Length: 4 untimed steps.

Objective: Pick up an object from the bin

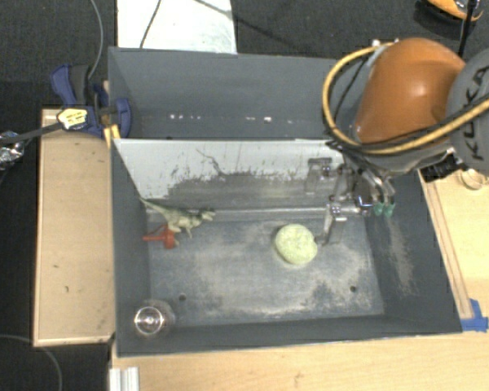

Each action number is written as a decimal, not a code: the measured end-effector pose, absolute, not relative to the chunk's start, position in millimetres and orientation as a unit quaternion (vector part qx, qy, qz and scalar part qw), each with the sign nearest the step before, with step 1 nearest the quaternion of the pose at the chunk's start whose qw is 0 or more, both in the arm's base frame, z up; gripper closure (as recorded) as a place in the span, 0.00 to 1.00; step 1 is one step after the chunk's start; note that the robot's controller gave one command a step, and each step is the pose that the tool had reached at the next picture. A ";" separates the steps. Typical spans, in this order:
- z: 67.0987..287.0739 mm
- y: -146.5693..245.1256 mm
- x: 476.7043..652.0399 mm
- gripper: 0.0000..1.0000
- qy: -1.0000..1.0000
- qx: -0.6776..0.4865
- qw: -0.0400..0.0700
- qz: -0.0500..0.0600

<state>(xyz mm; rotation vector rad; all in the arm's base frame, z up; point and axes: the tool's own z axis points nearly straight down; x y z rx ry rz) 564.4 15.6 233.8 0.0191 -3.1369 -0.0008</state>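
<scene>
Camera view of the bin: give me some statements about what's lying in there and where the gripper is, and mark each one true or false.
1. A pale green round lump lies near the middle of the bin floor. True.
2. The gripper hangs over the toy dinosaur. False: it is just right of the green lump, and the dinosaur lies at the left side.
3. A small red thing lies right beside the dinosaur. True.
4. A shiny round thing sits in the far right corner. False: it is in the near left corner.
5. The green lump is lifted clear of the floor. False: it rests on the floor beside the gripper.
</scene>
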 end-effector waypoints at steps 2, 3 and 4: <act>222.3 5.7 572.5 0.00 -0.999 0.035 -0.005 0.000; 175.6 -15.6 566.4 0.00 -0.999 0.054 -0.002 0.000; 149.8 -21.1 572.7 0.00 -0.997 -0.073 -0.002 -0.001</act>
